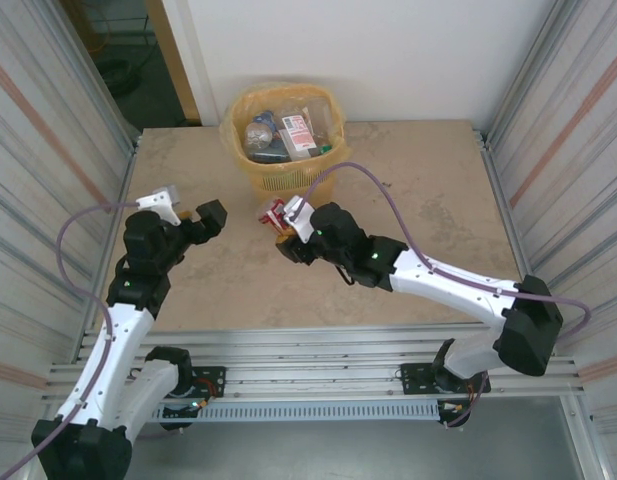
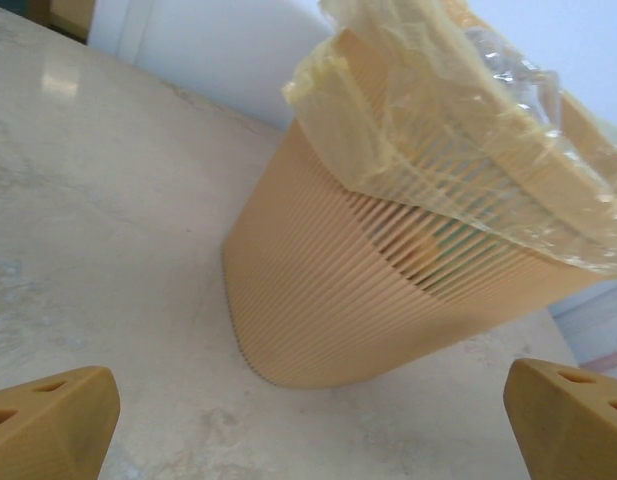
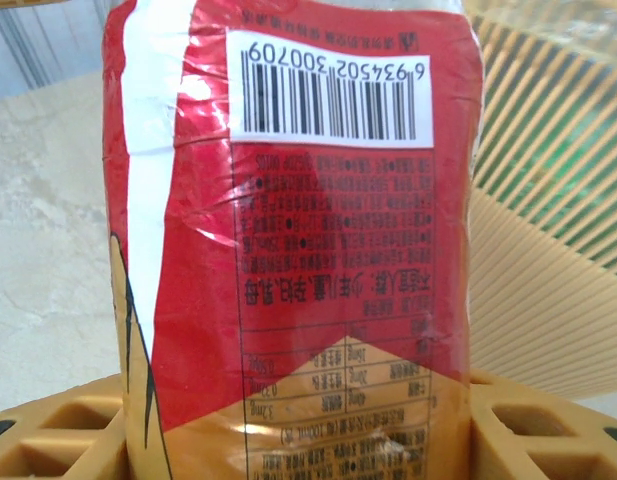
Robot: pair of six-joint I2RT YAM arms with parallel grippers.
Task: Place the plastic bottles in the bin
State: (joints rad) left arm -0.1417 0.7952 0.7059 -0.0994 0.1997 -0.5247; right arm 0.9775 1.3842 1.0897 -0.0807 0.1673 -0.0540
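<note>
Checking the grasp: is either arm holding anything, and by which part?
The right fingers clamp a red-labelled bottle by its labelled body; the left fingers stand open, empty.

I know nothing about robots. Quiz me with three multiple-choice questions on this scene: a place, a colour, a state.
1. Where does the bin stand? A at the table's far edge; B between the arms' bases; C on the floor.
2. The bottle in the right claw is labelled: A purple; B red; C blue.
3. The left claw is: A open, empty; B shut on a bottle; C gripping the bin.
Answers: A, the top view shows it there; B, it looks red up close; A, its fingers stand apart with nothing between.
</note>
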